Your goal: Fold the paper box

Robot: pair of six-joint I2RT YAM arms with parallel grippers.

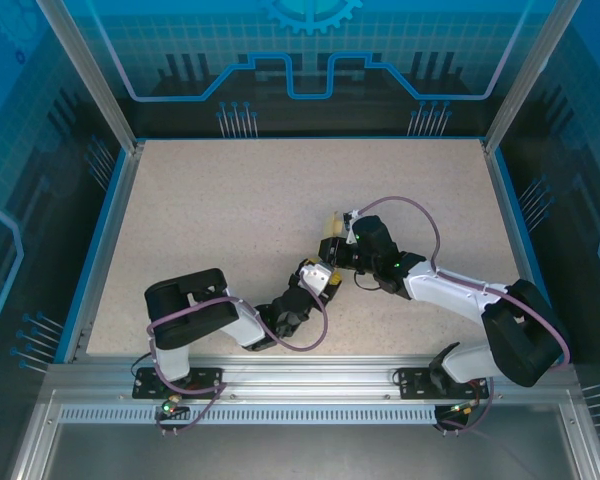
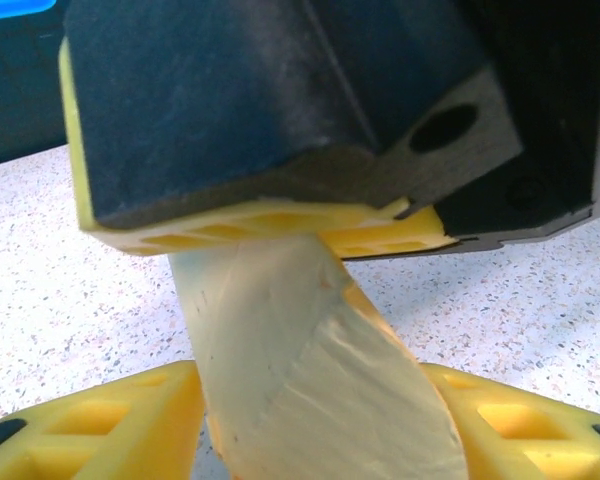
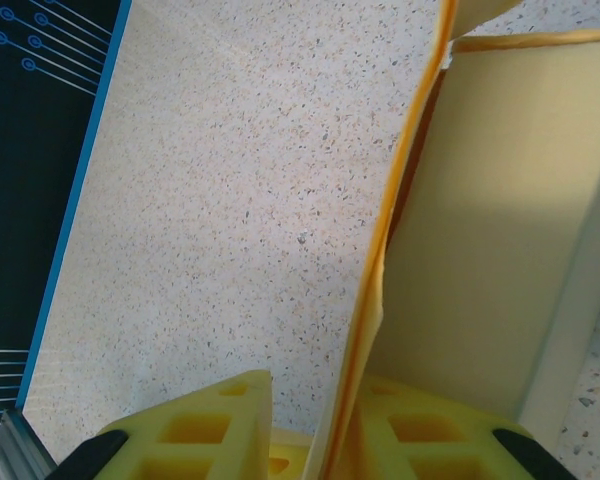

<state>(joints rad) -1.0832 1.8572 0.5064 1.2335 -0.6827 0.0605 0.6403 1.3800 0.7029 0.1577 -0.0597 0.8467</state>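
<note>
The left hand (image 1: 323, 283) and the right hand (image 1: 342, 248) meet near the middle of the table (image 1: 210, 210), a little toward its near edge. The paper box (image 1: 330, 240) sits between them as a pale yellow, partly folded piece of thin cardboard. It cannot be told whether any part of it touches the table. The right hand's fingers are partly open around a thin wall of the box. In the right wrist view, the cardboard edge runs down into the narrow gap between the 2 yellow fingers, and a broader panel stands just right of it. The left hand is roughly half open, with 1 yellow finger on either side of a curved strip of the box. The strip fills the gap and overlaps the inner edge of 1 finger, but it cannot be told whether the fingers actually press on it. In the left wrist view, the right hand is over the top of that same strip, just above the left hand.
</note>
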